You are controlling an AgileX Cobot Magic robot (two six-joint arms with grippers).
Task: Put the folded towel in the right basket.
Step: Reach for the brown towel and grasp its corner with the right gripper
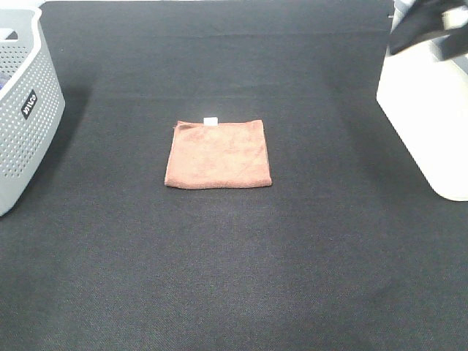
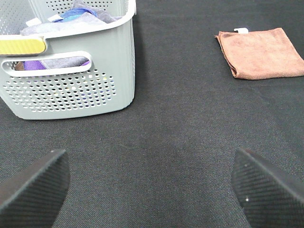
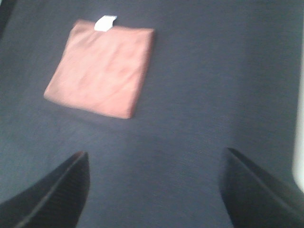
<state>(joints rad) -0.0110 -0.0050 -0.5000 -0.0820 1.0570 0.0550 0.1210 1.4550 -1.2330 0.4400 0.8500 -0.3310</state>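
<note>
The folded towel (image 1: 218,154) lies flat on the surface (image 1: 219,278), well apart from the right basket (image 1: 431,117), with the left jaws and right jaws both wide and empty, so the pick-up seems not yet begun: next the right jaws should reach over and pinch an edge.

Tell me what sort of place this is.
Probably a robot test bench staged for laundry sorting: a black-clothed table, a grey perforated basket holding clothes, a white basket, one folded towel.
</note>
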